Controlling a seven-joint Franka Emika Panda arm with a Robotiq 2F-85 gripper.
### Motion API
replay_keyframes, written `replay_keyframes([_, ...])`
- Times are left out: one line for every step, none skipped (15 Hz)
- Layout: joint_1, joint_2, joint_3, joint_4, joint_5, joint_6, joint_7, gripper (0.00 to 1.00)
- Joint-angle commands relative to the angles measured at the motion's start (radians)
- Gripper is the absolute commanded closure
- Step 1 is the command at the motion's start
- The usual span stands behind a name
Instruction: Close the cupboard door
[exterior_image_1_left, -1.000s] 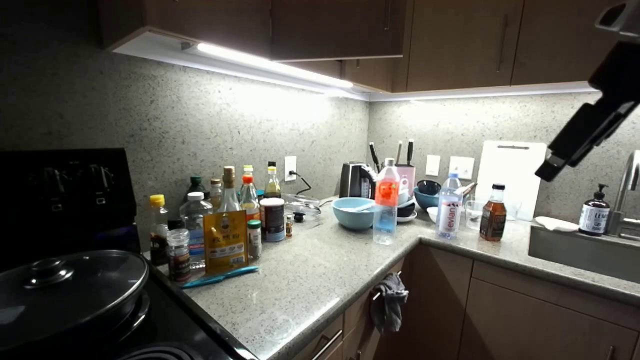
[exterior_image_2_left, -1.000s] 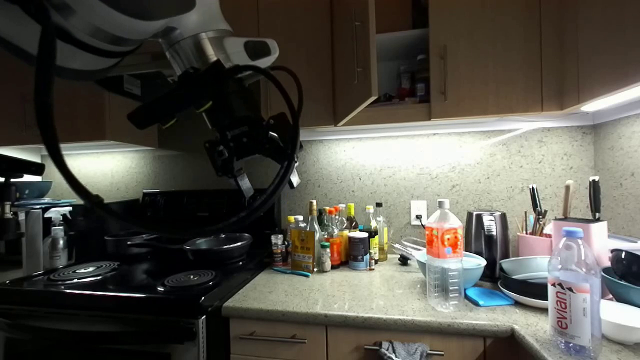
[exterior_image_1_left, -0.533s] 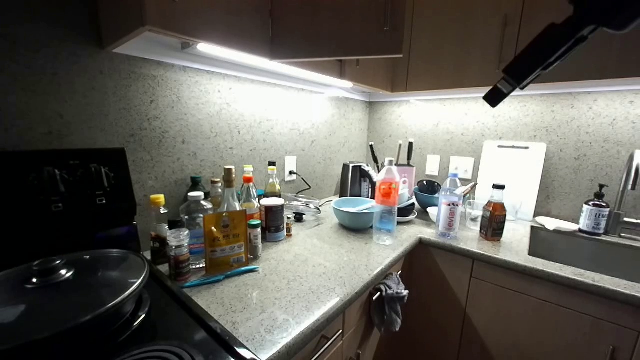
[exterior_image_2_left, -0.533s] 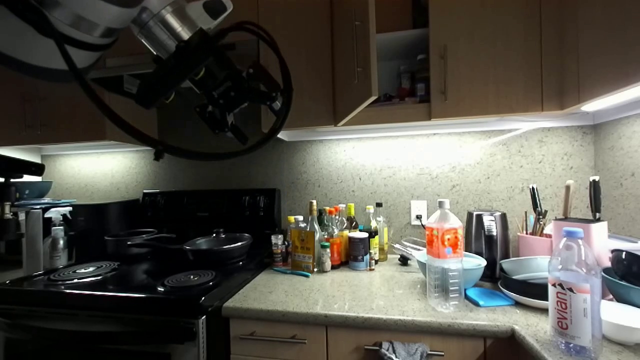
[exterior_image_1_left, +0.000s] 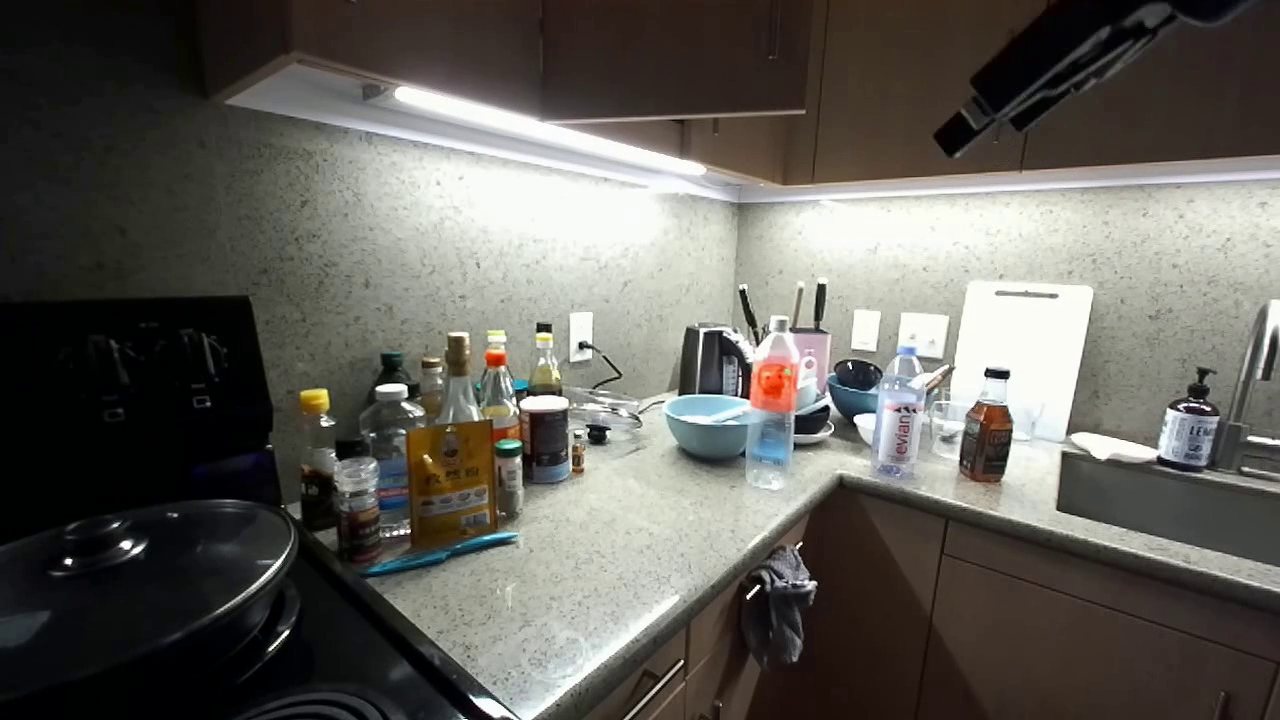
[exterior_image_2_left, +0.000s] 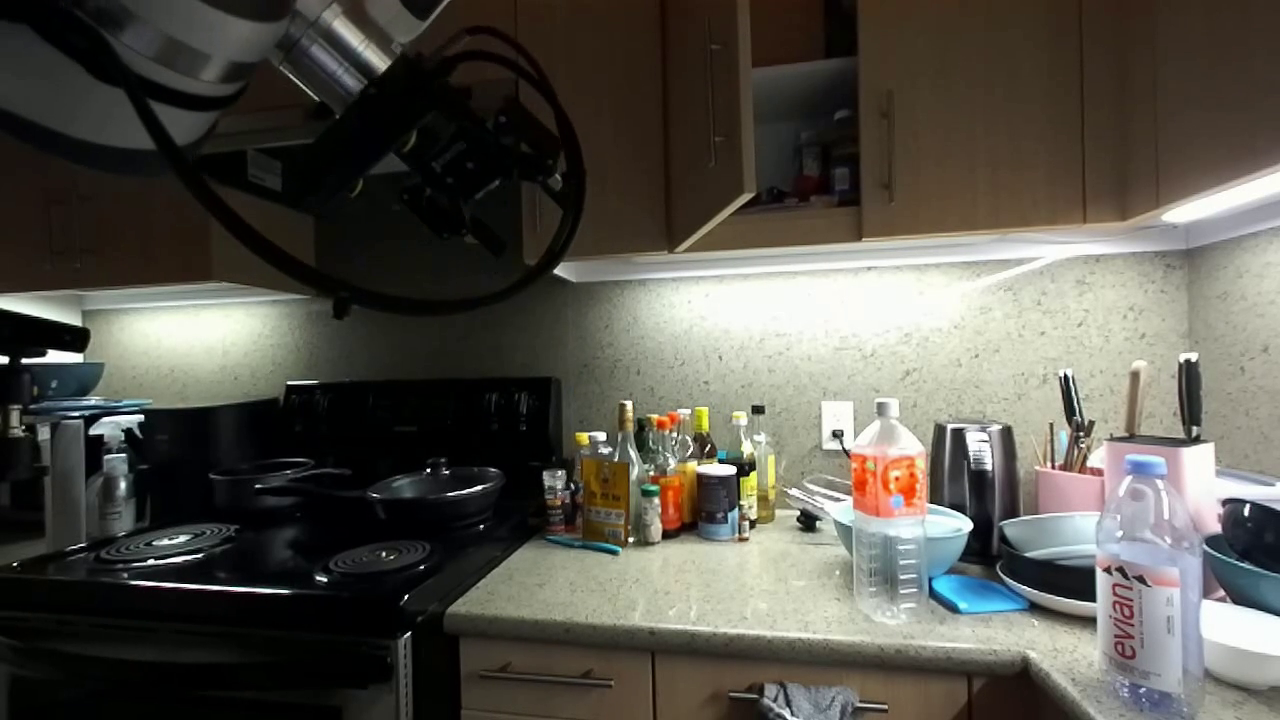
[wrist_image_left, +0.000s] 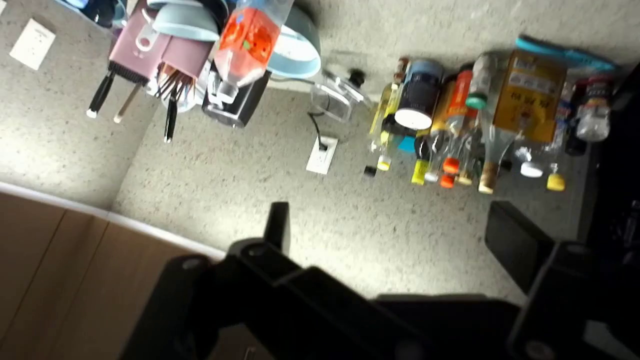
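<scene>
The cupboard door (exterior_image_2_left: 710, 120) is a brown wall-cabinet panel with a slim vertical bar handle. It stands ajar, swung outward, with the shelves behind it visible. In an exterior view it shows as a dark panel (exterior_image_1_left: 675, 60) at the top. My gripper (exterior_image_2_left: 515, 215) is left of the door and near its bottom edge height in that view, apart from it. It also shows at the upper right in an exterior view (exterior_image_1_left: 990, 125). In the wrist view my gripper (wrist_image_left: 390, 225) is open with nothing between the fingers. I cannot tell whether the door shows there.
Several bottles and a yellow pouch (exterior_image_1_left: 452, 480) stand on the counter (exterior_image_2_left: 740, 585) below. A lidded pan (exterior_image_2_left: 435, 490) sits on the stove. A tall bottle with an orange label (exterior_image_2_left: 888, 520) stands further right. A closed cabinet front (exterior_image_2_left: 970, 120) adjoins the opening.
My gripper has risen and, in both exterior views, shifted left from a second ago. In the last half second it has risen only slightly. The cupboard door has not moved.
</scene>
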Motion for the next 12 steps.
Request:
replay_keyframes([-0.155, 0.077, 0.108, 0.070, -0.024, 0.214, 0.124, 0.00])
replay_keyframes([-0.213, 0.089, 0.147, 0.093, -0.020, 0.274, 0.152, 0.00])
replay_keyframes([-0.279, 0.104, 0.190, 0.125, -0.013, 0.324, 0.180, 0.00])
replay_keyframes([-0.354, 0.111, 0.237, 0.152, -0.004, 0.375, 0.209, 0.00])
replay_keyframes([-0.434, 0.115, 0.287, 0.187, 0.008, 0.417, 0.237, 0.00])
replay_keyframes([-0.511, 0.114, 0.327, 0.219, -0.009, 0.453, 0.291, 0.00])
replay_keyframes([-0.589, 0.098, 0.367, 0.244, -0.012, 0.473, 0.336, 0.00])
replay_keyframes([-0.619, 0.104, 0.405, 0.265, 0.061, 0.458, 0.286, 0.00])
replay_keyframes([-0.549, 0.090, 0.359, 0.220, 0.073, 0.440, 0.234, 0.00])
replay_keyframes([-0.600, 0.090, 0.394, 0.244, 0.090, 0.441, 0.237, 0.00])
replay_keyframes([-0.621, 0.093, 0.412, 0.257, 0.100, 0.441, 0.239, 0.00])
replay_keyframes([-0.620, 0.096, 0.415, 0.261, 0.102, 0.441, 0.239, 0.00])
